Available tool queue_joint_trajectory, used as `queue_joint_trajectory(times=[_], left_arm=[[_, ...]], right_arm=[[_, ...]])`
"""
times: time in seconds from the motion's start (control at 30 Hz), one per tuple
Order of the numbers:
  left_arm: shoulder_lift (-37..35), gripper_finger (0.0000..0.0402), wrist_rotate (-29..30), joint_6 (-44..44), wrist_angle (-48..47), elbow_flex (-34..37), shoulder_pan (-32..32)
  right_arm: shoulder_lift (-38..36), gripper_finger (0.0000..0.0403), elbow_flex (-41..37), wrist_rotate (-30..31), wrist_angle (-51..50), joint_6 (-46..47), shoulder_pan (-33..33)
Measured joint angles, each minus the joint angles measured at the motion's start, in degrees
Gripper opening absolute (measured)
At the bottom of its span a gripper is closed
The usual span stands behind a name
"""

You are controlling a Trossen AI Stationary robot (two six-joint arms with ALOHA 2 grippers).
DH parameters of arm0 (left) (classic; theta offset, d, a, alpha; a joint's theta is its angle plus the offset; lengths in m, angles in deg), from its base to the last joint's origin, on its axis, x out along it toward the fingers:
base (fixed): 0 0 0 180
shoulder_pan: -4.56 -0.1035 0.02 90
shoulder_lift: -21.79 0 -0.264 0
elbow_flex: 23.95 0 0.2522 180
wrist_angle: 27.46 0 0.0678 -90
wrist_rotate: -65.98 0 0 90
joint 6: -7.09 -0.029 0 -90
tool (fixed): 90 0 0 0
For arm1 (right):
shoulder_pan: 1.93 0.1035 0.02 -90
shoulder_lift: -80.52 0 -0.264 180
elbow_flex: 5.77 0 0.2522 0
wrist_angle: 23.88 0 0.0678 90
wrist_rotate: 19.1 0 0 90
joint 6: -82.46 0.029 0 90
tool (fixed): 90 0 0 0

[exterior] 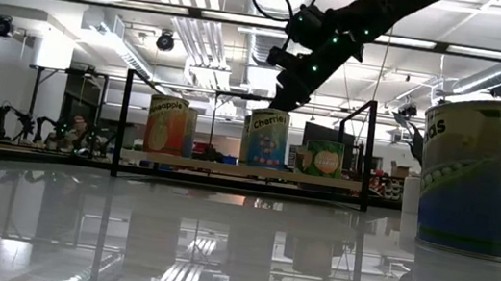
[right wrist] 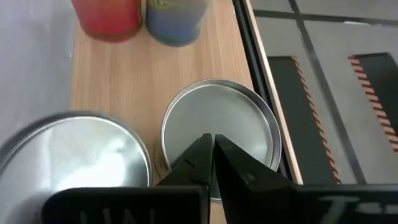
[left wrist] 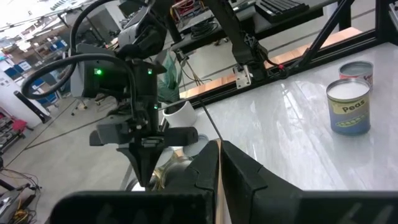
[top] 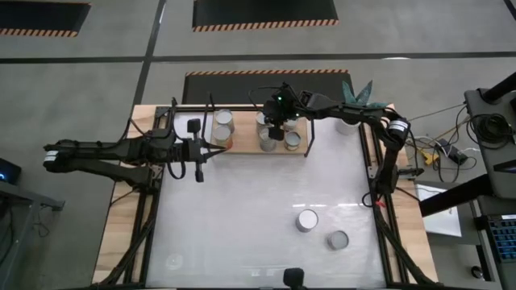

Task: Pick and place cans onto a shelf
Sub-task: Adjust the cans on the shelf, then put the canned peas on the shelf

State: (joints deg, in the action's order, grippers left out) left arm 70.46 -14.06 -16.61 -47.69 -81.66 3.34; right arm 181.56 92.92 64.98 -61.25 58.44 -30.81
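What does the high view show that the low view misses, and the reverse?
Only the high view shows the whole left gripper, shut, off the light wooden shelf's left end, and two silver-lidded tin cans standing apart on the white tabletop. Only the low view shows labels: Pineapple, Cherries, a green can, and a near peas can. Both show the right gripper, shut, above cans on the shelf.
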Motion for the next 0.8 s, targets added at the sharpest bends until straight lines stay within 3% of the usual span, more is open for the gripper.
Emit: queue_joint_trajectory(times=[0.8], left_arm=[[0.00, 0.0000, 0.00, 0.00, 0.01, 0.00, 0.00]], right_arm=[[-1.26, 0.0009, 4.08, 0.52, -3.66, 0.84, 0.05]])
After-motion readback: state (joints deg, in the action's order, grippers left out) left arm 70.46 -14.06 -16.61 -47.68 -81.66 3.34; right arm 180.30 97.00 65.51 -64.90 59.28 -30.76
